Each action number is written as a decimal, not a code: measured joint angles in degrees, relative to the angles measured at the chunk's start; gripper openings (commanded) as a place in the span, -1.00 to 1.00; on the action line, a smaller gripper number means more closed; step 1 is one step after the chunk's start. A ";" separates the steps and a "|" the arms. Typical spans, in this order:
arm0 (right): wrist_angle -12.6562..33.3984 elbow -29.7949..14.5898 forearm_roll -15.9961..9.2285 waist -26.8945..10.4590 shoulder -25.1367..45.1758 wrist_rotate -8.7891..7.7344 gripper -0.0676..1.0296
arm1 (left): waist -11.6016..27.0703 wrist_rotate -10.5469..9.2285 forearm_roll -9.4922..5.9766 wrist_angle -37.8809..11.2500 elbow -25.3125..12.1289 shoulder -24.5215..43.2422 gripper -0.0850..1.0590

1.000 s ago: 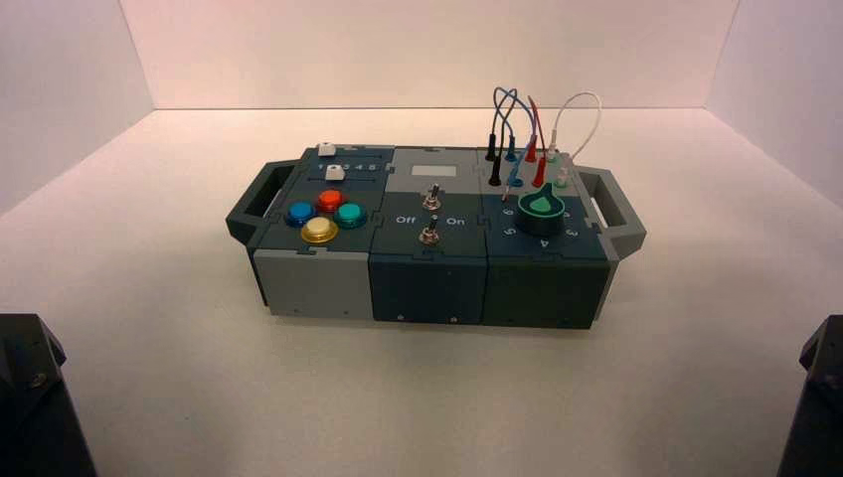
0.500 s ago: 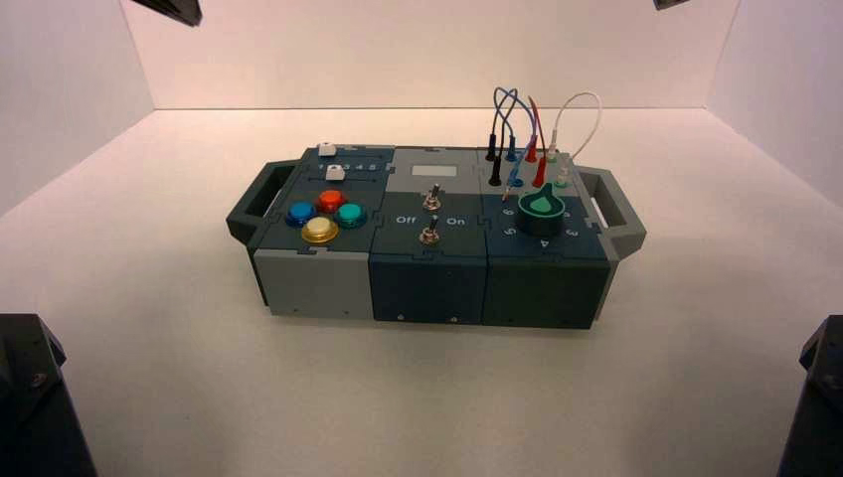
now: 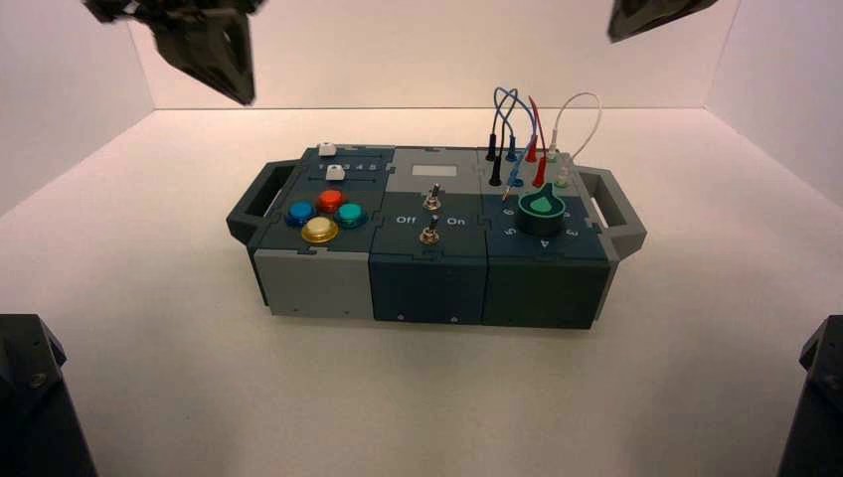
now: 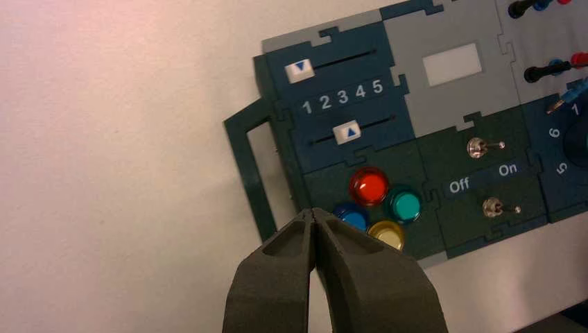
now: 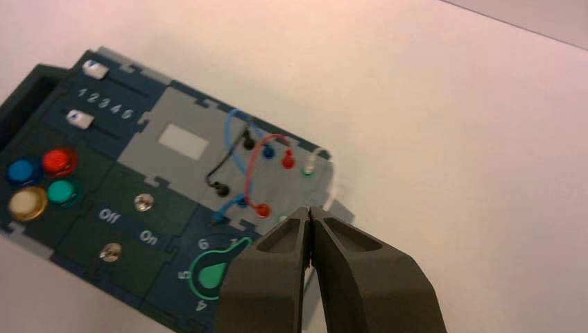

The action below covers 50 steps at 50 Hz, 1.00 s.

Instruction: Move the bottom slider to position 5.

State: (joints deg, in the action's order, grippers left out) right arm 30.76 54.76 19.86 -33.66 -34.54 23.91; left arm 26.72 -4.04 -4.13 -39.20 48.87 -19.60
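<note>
The left gripper [image 4: 312,210], closed and empty, may bump the box's left handle below it if it dips before reaching the slider [image 4: 347,132].

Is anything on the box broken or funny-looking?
I can't see anything broken. One little thing looks odd: a blue plug by the dial lies with its bare metal tip showing, not pushed into a socket. Maybe it's meant to be loose. The bottom slider sits neatly in its slot.
</note>
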 measured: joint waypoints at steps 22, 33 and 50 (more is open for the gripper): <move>-1.85 -0.26 -0.09 -0.09 1.23 0.00 -0.92 | 0.62 -3.25 0.00 3.69 -1.41 10.81 -0.91; -1.85 -0.26 -0.09 0.00 2.02 0.00 -0.92 | 0.62 -3.25 0.00 6.86 -2.64 15.29 -0.91; -2.02 -0.18 -0.09 -0.09 3.34 0.00 -0.92 | 0.70 -3.25 0.00 8.35 -5.98 21.36 -0.91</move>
State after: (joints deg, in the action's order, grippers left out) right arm 28.74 54.58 19.78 -33.75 -31.20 23.91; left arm 27.42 -7.29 -4.13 -30.85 42.89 1.76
